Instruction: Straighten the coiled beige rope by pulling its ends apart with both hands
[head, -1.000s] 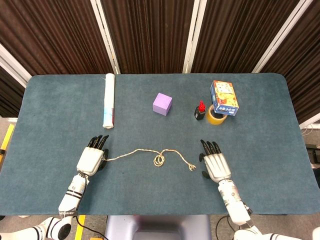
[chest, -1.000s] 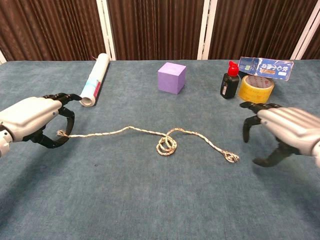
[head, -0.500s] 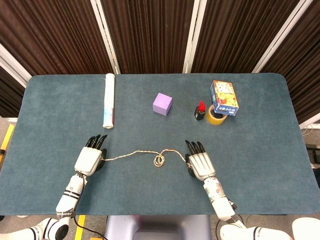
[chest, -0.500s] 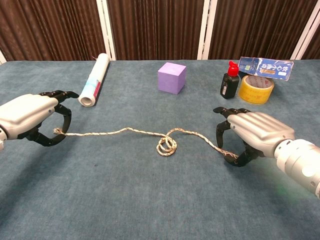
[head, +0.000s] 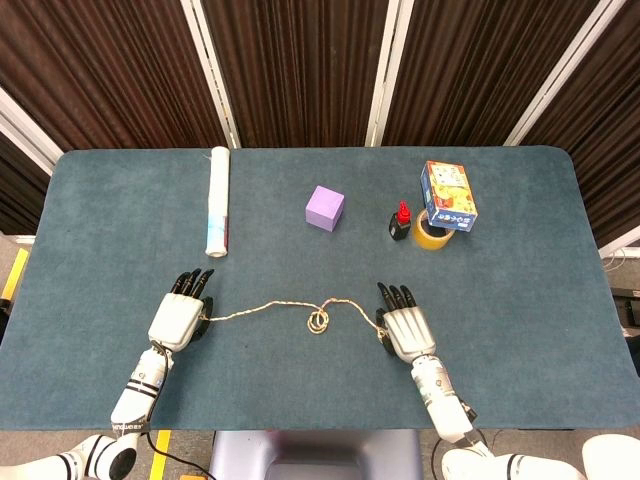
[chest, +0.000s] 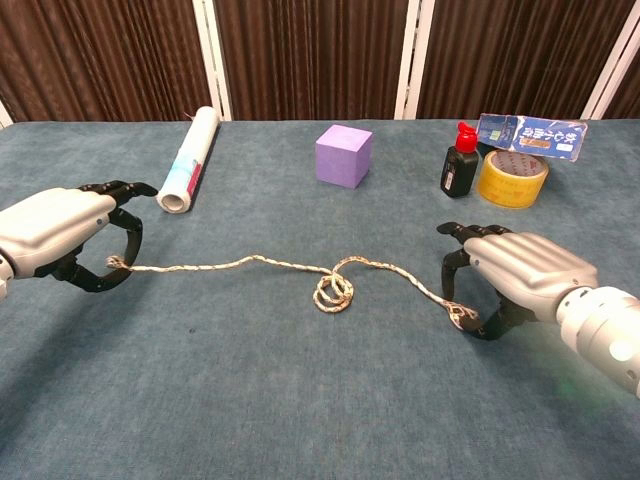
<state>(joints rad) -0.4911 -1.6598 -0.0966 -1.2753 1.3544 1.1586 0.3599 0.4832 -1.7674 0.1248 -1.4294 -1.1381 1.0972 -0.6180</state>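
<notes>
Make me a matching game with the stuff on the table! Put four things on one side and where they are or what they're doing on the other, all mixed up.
Things:
1. purple cube
2. paper roll
3. blue box
4. rope

Places or states:
A. resting on top of the yellow tape roll
B. lying between the left hand and the right hand, coiled in the middle
C. lying at the far left of the table
D. standing alone at the middle back

Pairs: 1-D, 2-C, 3-A, 4-B

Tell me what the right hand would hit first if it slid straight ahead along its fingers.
Probably nothing near: the right hand points up-table, slightly left. Its line seems to pass between the purple cube and small red-capped black bottle.
</notes>
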